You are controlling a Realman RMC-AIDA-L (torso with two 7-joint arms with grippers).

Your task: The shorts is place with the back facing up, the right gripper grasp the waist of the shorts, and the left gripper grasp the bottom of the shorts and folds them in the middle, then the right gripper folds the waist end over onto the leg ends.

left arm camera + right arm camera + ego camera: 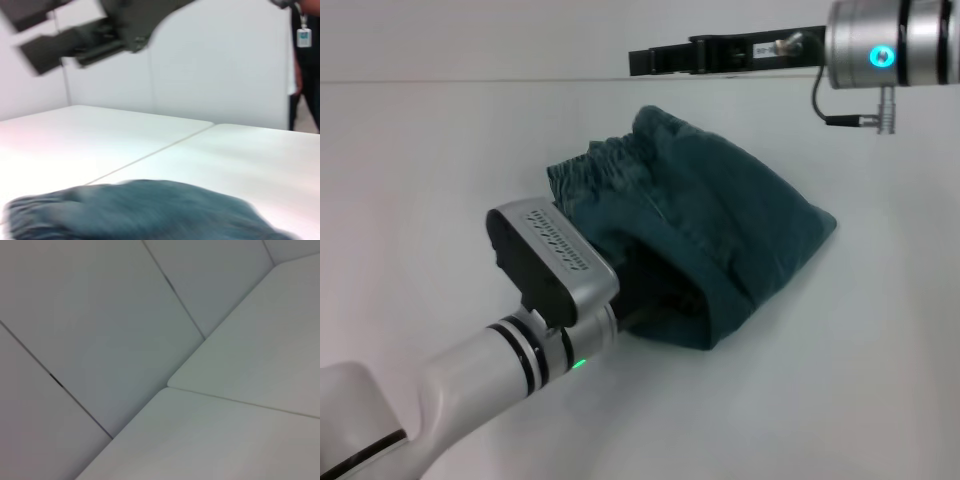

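The shorts (720, 215) lie folded on the white table (440, 170), a blue-green denim bundle. Their ruffled waist (605, 165) faces the far left and the fold edge points right. The hemmed bottom (705, 320) is at the near side. My left gripper (645, 295), on a silver wrist with a green light, is pushed against the bottom from the near left, its tip buried in dark cloth. My right gripper (640, 62) hangs high beyond the shorts, open and empty, and also shows in the left wrist view as the right gripper (22, 37). The shorts (140, 210) fill that view's near edge.
A seam (150, 155) runs across the table between two tabletops. White wall panels (100, 315) stand behind the table's far edge. A person with a badge (302, 37) stands at the far side beyond the table.
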